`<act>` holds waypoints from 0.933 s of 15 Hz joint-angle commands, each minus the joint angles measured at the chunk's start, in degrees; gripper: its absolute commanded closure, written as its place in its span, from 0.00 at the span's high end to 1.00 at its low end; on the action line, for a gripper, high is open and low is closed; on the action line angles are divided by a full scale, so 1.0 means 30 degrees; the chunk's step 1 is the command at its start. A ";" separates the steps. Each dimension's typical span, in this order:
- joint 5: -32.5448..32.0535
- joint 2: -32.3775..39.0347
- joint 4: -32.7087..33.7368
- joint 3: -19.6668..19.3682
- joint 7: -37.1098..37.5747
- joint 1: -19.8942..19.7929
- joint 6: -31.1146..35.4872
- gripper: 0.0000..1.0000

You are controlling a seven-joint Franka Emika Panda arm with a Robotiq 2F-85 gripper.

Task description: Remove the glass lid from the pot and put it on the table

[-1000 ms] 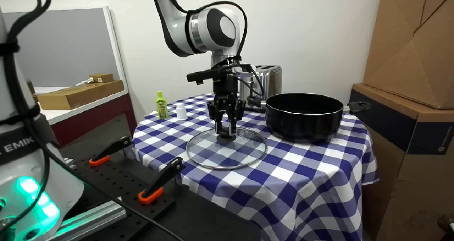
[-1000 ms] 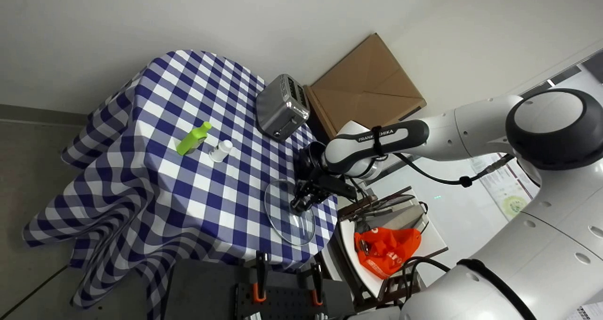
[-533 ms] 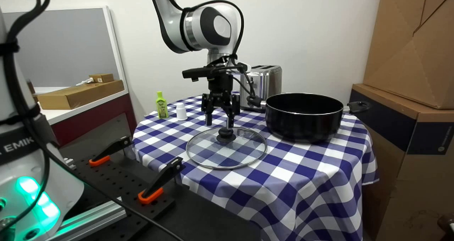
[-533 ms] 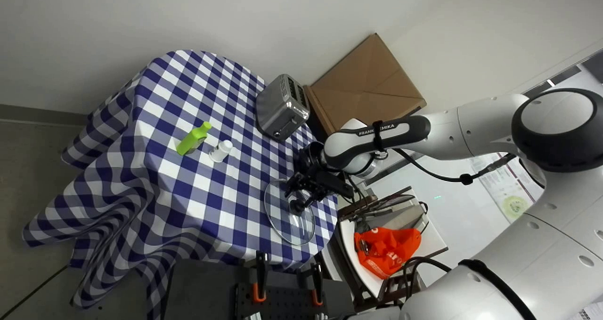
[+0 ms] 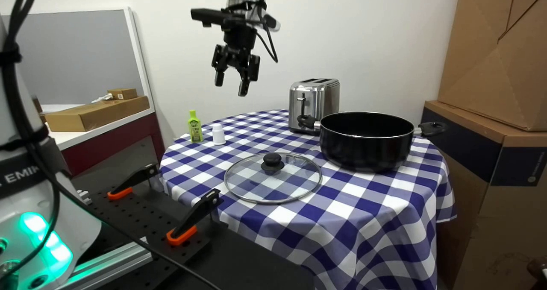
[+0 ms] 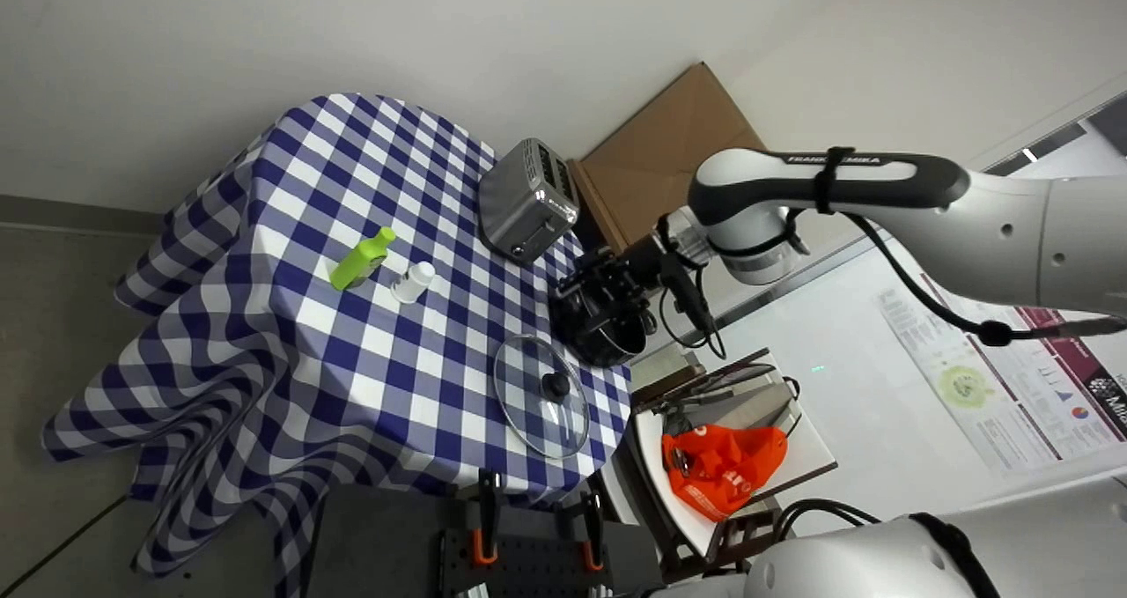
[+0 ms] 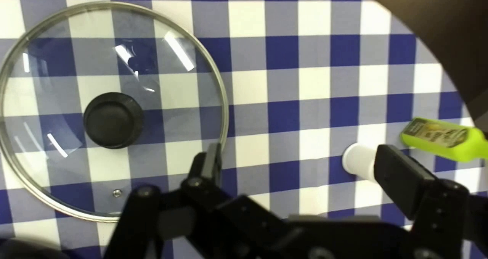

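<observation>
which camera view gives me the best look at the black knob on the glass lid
The wrist view: the black knob appears largest there, uncovered, seen from above. Both exterior views also show it uncovered on the glass lid, but smaller and obliquely.

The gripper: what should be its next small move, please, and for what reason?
The gripper, open and empty, should probably back away slightly and leave the lid alone: the lid rests on the table, and the pot stands uncovered.
</observation>
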 commanded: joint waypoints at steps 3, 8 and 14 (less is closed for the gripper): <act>-0.1897 -0.6107 0.0770 -0.0636 0.0386 0.0306 -0.7975 1.00; -0.4733 -0.9726 0.2736 -0.0498 0.1715 -0.0038 -1.0977 1.00; -0.4501 -0.9863 0.2620 -0.0751 0.1527 0.0291 -1.0682 1.00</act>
